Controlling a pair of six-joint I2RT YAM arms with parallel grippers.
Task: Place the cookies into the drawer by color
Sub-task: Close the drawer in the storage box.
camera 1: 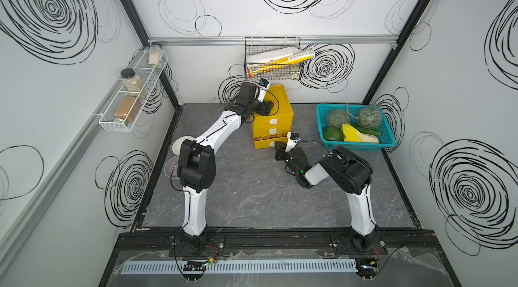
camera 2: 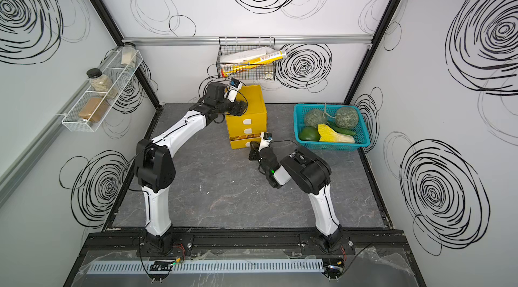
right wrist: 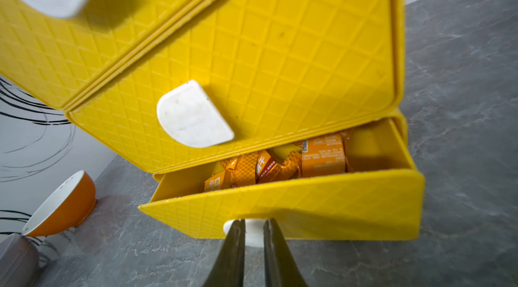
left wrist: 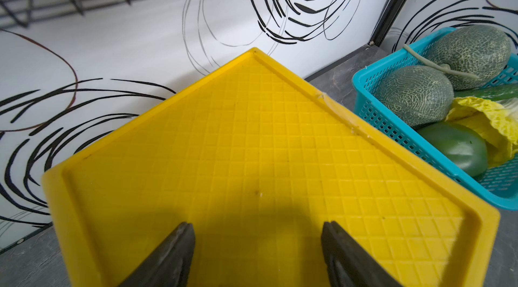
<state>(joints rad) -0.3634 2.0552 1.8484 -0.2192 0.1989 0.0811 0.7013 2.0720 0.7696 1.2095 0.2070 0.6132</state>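
- Left gripper: jaws open above drawer top, 12 o'clock on tabletop.
- Right gripper: jaws slightly parted at bottom handle; grip cannot be told.
- Orange cookies inside.

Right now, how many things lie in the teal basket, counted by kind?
melons: 2
cucumber: 1
cabbage: 1
smooth green fruit: 1
Total: 5 visible in the teal basket
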